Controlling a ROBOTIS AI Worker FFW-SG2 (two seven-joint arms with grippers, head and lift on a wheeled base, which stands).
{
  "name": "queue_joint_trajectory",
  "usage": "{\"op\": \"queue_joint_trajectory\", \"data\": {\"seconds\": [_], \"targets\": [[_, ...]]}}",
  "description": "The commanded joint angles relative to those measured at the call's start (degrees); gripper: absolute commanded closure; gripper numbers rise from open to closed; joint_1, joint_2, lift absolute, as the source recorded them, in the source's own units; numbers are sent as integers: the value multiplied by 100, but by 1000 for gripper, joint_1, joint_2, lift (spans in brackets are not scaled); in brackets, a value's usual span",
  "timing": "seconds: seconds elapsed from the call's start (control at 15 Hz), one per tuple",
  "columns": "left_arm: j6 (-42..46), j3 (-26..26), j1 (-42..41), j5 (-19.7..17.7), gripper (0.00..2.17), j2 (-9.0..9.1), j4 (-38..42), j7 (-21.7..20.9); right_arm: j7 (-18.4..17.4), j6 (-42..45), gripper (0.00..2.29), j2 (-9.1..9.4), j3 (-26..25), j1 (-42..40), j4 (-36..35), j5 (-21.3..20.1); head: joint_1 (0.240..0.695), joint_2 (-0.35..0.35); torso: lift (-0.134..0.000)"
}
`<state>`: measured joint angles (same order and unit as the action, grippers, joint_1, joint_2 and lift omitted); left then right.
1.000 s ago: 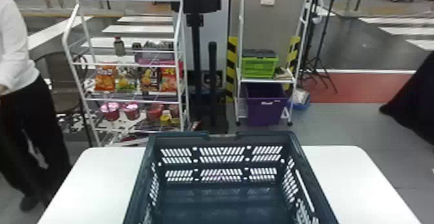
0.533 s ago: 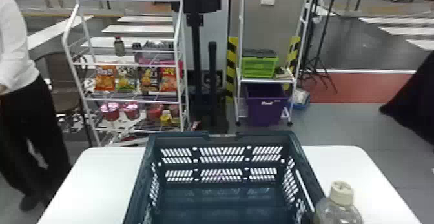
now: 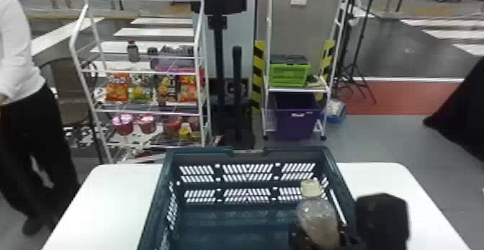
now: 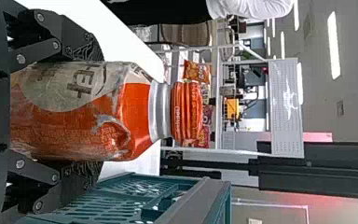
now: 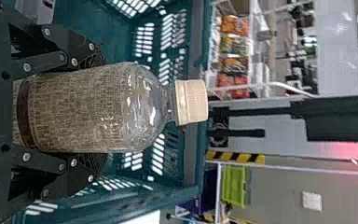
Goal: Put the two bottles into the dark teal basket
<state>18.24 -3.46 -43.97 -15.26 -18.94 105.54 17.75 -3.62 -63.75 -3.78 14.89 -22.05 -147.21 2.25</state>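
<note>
White table (image 3: pixel 108 202) under the dark teal basket (image 3: pixel 198 153), snack rack (image 3: pixel 200 87) behind, right end effector (image 3: pixel 322 237) gripping the pale-capped bottle (image 3: pixel 317 217) between its fingers over the basket's right side, left end effector (image 4: pixel 87 110) clamped around the orange-capped bottle (image 4: pixel 135 109), that bottle near the basket.

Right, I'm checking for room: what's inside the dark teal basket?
The dark teal basket shows bare floor at its middle and left. The pale-capped clear bottle, held by the right claw, is over its right side, hiding what's behind; the near end is cut off.
</note>
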Motion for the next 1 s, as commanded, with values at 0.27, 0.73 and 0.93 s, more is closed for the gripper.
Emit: {"op": "queue_joint_trajectory", "data": {"seconds": [0.27, 0.73, 0.93], "targets": [[60, 109, 11, -118, 2148, -13, -183, -122, -112, -1303, 2007, 316, 445, 1686, 1221, 39, 499, 0, 0], [166, 170, 3, -214, 2148, -22, -289, -193, -112, -1320, 1737, 383, 585, 2609, 2715, 329, 499, 0, 0], [166, 214, 3, -223, 2148, -22, -280, -193, -112, -1267, 60, 383, 533, 2627, 2803, 522, 499, 0, 0]]}}
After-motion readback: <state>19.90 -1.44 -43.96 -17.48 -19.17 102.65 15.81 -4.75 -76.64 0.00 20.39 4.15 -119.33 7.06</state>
